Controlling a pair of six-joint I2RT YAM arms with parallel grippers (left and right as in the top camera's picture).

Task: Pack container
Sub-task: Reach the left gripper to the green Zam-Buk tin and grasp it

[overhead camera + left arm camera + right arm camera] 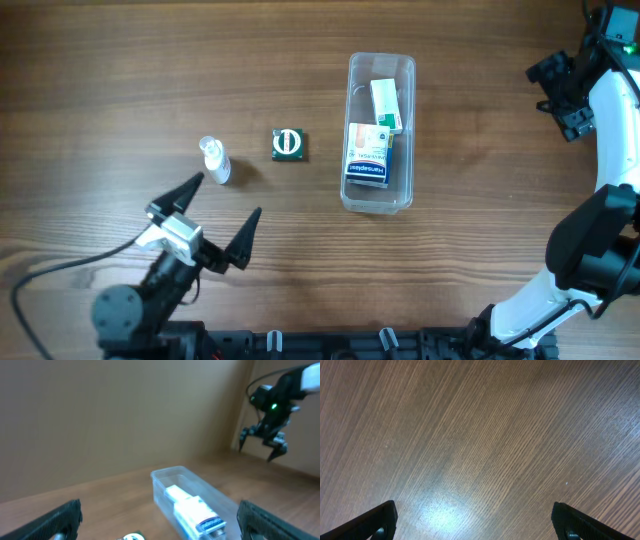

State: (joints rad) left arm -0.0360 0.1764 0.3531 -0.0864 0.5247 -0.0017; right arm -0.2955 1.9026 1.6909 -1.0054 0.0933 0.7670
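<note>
The container [381, 66] sits right of centre, bare table [480, 150] around every wall. Left gripper [227, 195], lower left, and right gripper [556, 100], upper right, both spread wide; the right wrist view shows only wood.

Container [161, 479] holding white boxes [192, 510], left gripper [159, 510] spread; right gripper [260, 445] beyond

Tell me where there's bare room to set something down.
Bare wood: the far-left side beyond the bottle, and the strip between the container and the right gripper. Crowded: near the bottle, green box and left gripper; the container already holds boxes.
</note>
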